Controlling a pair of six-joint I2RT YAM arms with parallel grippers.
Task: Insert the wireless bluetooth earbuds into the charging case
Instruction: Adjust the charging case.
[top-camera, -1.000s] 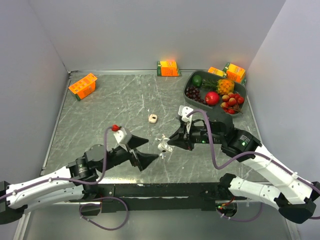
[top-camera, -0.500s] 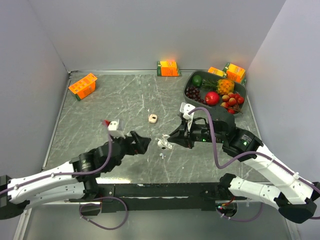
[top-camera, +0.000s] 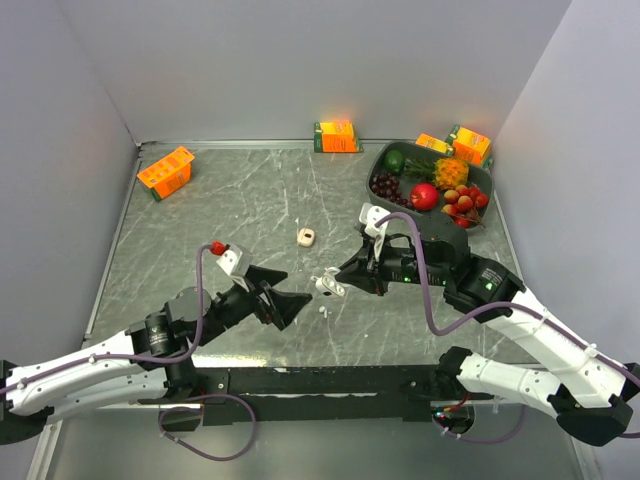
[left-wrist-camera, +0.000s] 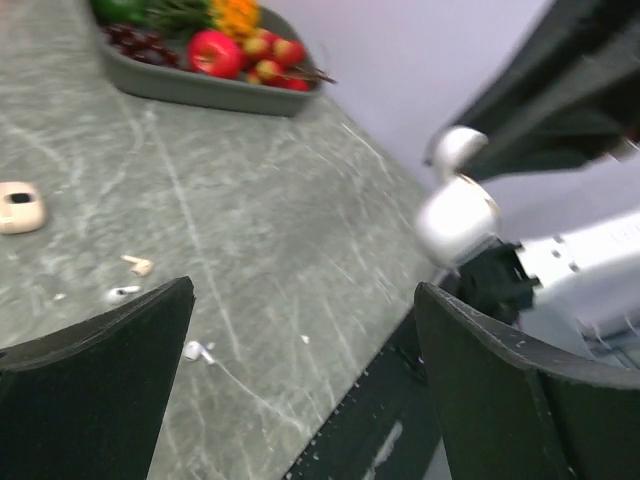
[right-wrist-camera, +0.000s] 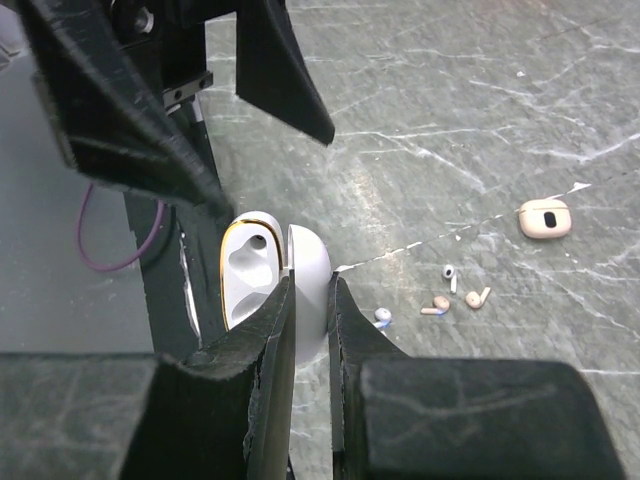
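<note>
So the right gripper (right-wrist-camera: 310, 300) is clamped on the white case (right-wrist-camera: 250, 275), lid flipped open, held up off the table (top-camera: 220, 200). The left gripper (left-wrist-camera: 305, 295) is spread wide with nothing in it, close by the case. Four earbuds (right-wrist-camera: 435, 303) lie loose on the table, near a beige case (right-wrist-camera: 545, 218).

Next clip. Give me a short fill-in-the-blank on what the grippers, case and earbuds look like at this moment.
1. The right gripper is shut on a white charging case whose lid is ____.
2. The left gripper holds ____.
3. The earbuds lie loose on the ____.
4. The fruit tray sits in the far ____ corner.
Missing words: open; nothing; table; right.
</note>
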